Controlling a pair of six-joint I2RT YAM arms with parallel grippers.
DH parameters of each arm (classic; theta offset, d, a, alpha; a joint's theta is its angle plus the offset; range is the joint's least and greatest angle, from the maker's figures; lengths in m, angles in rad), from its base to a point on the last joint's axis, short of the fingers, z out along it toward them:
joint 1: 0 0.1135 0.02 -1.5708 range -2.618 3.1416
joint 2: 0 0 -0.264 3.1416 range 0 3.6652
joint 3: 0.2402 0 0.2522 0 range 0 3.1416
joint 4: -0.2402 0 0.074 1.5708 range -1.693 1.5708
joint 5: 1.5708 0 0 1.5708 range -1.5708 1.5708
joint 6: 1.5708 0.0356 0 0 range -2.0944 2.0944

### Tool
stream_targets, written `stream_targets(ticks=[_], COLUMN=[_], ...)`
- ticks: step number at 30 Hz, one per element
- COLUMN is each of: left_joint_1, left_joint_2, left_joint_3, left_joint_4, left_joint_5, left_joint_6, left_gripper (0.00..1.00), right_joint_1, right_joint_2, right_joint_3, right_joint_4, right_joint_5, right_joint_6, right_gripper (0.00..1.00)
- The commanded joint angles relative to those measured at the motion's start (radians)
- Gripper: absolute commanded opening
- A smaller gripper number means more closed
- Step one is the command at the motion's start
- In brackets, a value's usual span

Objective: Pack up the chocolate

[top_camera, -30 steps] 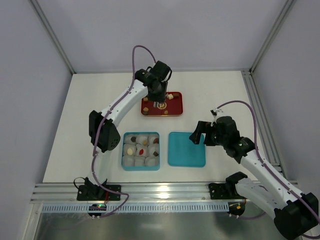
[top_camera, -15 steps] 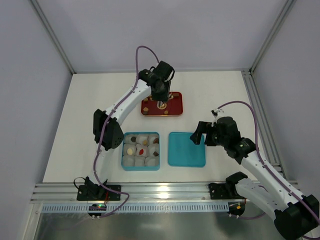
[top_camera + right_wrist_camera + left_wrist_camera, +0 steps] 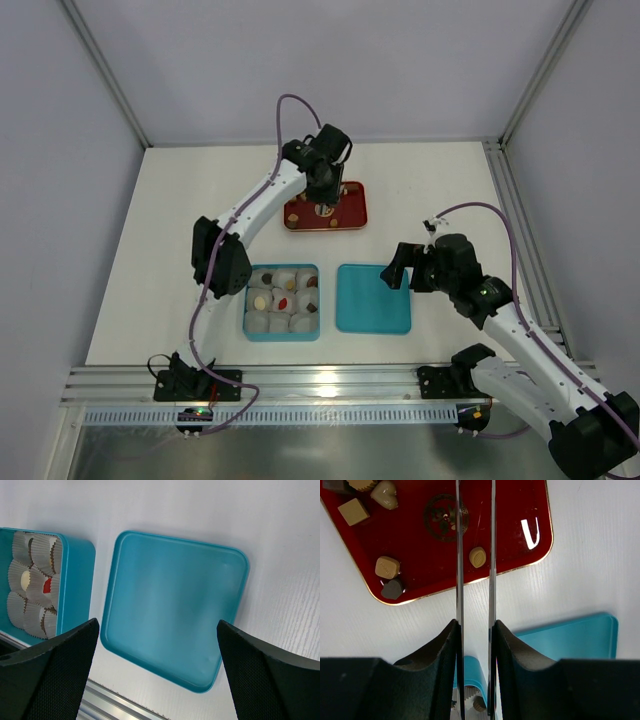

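- Left gripper [image 3: 322, 207] has shifted farther over the red tray [image 3: 515, 510], jaws narrow, framing a tan chocolate [image 3: 477, 557].
- Picking step, it seems: next, lower and pinch.
- Right gripper [image 3: 157, 625], well off the tray, gapes wide, empty.

A blue-green lid [image 3: 175, 610] lies flat on the white counter [image 3: 210, 510] with its hollow side up. Left of the lid stands a blue-green box [image 3: 75, 580], and a thin strip of counter shows between them. White paper cups [image 3: 35, 550] fill the box. Bits of chocolate [image 3: 47, 585] sit in the cups: one red, one cream, and small brown bits that peek out. The right gripper [image 3: 157, 625] hangs over the lid. Its two black fingers [image 3: 55, 675] are far apart, one by the lid's near left corner and one by its near right corner. A grey metal rail [image 3: 120, 702] runs past the lid's near edge.
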Motion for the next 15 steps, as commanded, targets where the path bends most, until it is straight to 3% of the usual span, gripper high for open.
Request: stream_targets(ticks=[1,15], left_joint_1=[-0.011,-0.022], left_joint_2=[-0.002,0.01], left_joint_3=[0.04,0.063], left_joint_4=[0.016,-0.001], left_joint_5=[-0.019,-0.035], left_joint_6=[0.011,0.02], left_gripper=[0.34,0.37], right_joint_1=[0.007,0.007], right_joint_2=[-0.017,-0.017], right_joint_3=[0.0,-0.002], right_joint_4=[-0.002,0.004], right_joint_5=[0.011,0.006], right_joint_6=[-0.007,-0.004], right_gripper=[1.0,1.0])
